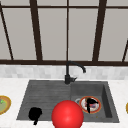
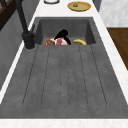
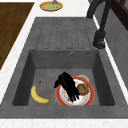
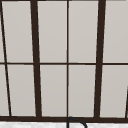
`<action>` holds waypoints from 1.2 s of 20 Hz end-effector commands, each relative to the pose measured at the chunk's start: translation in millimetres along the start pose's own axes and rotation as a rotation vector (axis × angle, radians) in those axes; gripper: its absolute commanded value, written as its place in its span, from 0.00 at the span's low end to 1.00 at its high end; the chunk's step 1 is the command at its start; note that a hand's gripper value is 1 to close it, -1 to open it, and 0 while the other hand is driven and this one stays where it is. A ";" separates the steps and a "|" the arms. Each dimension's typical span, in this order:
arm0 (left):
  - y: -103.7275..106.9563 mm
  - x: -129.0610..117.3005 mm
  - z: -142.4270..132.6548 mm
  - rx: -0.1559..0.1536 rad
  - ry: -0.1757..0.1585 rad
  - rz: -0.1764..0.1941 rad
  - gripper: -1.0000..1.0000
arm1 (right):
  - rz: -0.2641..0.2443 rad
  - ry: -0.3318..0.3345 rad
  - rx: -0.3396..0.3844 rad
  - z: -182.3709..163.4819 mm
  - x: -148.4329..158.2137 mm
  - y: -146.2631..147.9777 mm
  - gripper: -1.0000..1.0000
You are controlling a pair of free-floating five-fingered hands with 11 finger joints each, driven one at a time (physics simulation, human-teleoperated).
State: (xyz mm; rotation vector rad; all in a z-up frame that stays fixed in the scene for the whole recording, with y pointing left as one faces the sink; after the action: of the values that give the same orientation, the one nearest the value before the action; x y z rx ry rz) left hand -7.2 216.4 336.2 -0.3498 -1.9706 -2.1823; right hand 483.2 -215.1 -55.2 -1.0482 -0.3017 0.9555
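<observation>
Right hand resting over the red-rimmed plate in the sink basin, fingers extended, gripping nothing, banana appearing beside the plate in side views, sink's front rim blocking nearly all of it in front, left hand hovering, fingers unclear.

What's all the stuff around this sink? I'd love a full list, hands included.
plate: one, white with an orange-red rim, in the sink basin, food on it
round brown food: one, on that plate
banana: one, yellow, on the basin floor beside the plate
red ball: one, front edge of the front view
sink: one, dark grey, ribbed drainboard beside the basin
faucet: one, black, behind the sink
yellow plates: at least two, on the white counter either side
window: one, dark brown frame, above the sink
left hand: one, black, over the drainboard's front
right hand: one, black, over the orange-rimmed plate, fingers extended
</observation>
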 end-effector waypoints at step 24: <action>0.0 0.0 0.0 0.000 0.000 0.000 0.50 | 0.081 -0.231 0.158 -28.5 6.6 -4.0 0.00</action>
State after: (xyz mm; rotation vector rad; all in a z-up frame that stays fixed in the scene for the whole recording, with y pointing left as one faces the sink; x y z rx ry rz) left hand -7.2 216.4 336.2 -0.3498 -1.9706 -2.1823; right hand 506.6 -230.3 -57.8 -0.9143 -0.3027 1.0673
